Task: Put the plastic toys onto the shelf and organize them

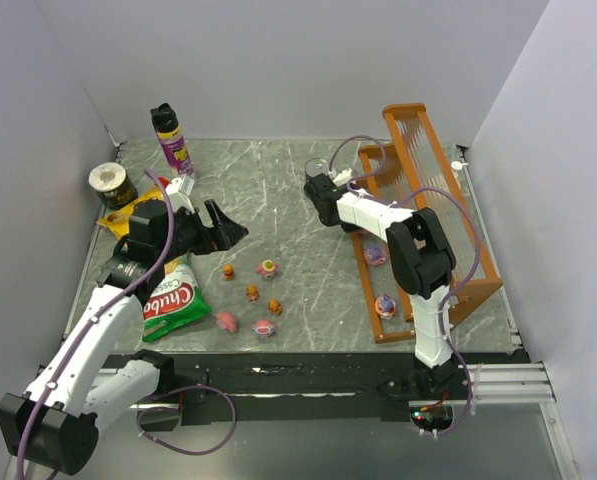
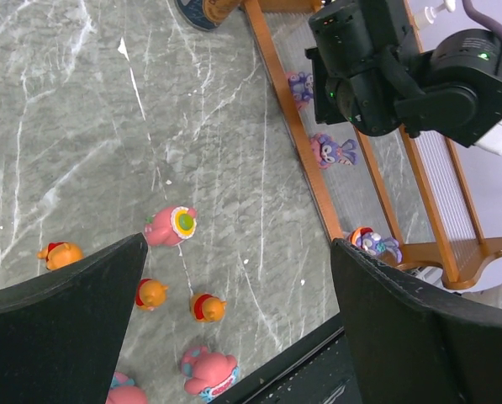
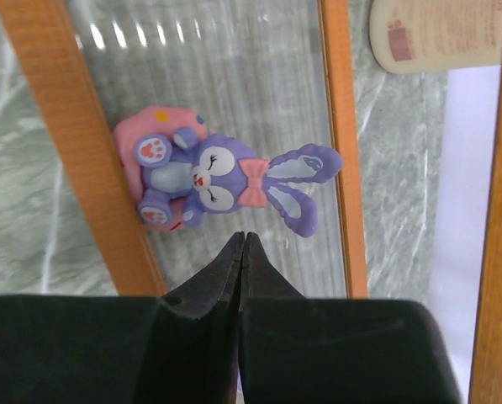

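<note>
Above the loose plastic toys [image 1: 251, 292] on the table [image 1: 278, 190], the left gripper [image 1: 228, 228] hung wide open and empty, while farther back the right gripper [image 3: 243, 242] was pinched shut on nothing, seemingly just short of a purple bunny [image 3: 213, 181] on the shelf [image 3: 91, 168].

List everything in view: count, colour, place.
shelf: one, orange-brown, right side.
shelved toys: three, purple and pink, shelf's lowest tier.
loose toys: six, three orange and three pink, table centre.
green snack bag: one, green, front left.
yellow snack bag: one, yellow, left.
spray can: one, black and purple, back left.
round tin: one, black, left edge.
table: one, grey marble.
left gripper: one, black, open, left of centre.
right gripper: one, black, shut, over shelf.
</note>
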### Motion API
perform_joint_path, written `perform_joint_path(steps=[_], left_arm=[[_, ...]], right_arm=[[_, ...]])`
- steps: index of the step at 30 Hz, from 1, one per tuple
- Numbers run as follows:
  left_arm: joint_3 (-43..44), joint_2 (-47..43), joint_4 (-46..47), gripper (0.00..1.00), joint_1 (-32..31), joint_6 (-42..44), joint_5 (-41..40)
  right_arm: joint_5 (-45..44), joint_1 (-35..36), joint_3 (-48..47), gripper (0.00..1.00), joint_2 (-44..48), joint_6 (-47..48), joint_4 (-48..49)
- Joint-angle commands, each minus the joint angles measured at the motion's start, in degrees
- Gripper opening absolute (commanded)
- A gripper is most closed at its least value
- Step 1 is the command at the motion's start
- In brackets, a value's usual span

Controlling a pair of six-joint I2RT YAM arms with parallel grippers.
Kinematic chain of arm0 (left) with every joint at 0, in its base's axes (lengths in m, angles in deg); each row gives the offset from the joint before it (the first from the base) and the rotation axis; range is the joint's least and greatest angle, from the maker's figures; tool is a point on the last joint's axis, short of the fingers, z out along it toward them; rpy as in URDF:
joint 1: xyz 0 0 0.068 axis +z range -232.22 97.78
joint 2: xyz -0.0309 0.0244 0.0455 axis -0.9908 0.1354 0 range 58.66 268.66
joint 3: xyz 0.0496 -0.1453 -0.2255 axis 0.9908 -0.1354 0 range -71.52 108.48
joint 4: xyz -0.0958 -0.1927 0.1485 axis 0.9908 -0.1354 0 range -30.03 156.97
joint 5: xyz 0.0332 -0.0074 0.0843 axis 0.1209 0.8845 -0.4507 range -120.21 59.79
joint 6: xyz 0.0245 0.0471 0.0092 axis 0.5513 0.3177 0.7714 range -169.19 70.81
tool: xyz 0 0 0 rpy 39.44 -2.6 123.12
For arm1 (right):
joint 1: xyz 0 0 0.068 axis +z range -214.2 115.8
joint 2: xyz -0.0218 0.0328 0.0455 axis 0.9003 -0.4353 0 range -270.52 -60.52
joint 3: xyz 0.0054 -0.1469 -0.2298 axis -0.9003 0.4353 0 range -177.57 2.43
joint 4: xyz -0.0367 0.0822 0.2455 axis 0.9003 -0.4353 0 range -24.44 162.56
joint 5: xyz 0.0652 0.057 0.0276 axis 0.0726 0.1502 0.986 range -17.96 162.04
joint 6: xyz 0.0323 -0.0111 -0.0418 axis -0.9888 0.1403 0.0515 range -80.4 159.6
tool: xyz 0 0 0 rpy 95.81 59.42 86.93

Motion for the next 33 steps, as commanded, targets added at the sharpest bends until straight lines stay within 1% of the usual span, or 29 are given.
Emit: perform_joint_path(steps=[1, 10, 16, 27, 33], left_arm=[[-0.30, -1.16, 1.96, 0.96, 0.73, 0.01, 1.85], [-0.56, -1.60, 2.04, 0.96, 0.91, -0.08, 1.76], [-0.56, -1.34, 1.87, 0.97, 1.00, 0.01, 1.50], [-0.48, -1.16, 1.87, 0.97, 1.00, 0.10, 1.50], [-0.39, -0.90, 1.87, 0.96, 1.09, 0.10, 1.76]], right_arm=[[-4.14, -0.37, -1.39, 0.00, -1.19, -0.54, -0.40], [-9.14, 0.15, -2.79, 0.00, -3.65, -0.54, 0.12], [-10.55, 0.24, -3.59, 0.00, -4.97, 0.86, 2.23], [-9.77, 0.15, -6.57, 0.00, -6.99, 3.94, 3.29], [-9.32, 0.06, -7.28, 0.00, -7.08, 2.46, 1.80]])
